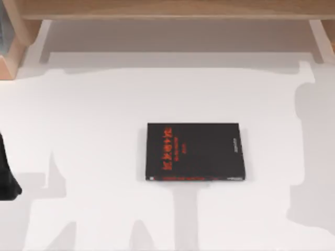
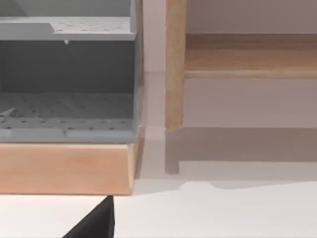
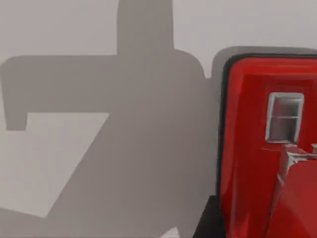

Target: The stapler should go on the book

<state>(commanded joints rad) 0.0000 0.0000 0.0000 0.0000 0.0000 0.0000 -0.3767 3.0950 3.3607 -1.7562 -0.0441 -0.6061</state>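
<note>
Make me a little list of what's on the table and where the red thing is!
book: black, lying flat mid-table, nothing on it
stapler: red, close up in the right wrist view, over the white table
left arm: dark shape at the table's left edge
shelf: grey tray unit on a wooden base, in the left wrist view
task: stapler not yet on book

Black book (image 1: pixel 195 152) with red lettering lies flat mid-worktop (image 1: pixel 94 125). Left arm (image 1: pixel 7 175) sits at left edge. Wooden shelf (image 1: pixel 172 9) along far side.

book (image 1: pixel 194 152) cover | red lettering, small white print | both unreadable
</note>
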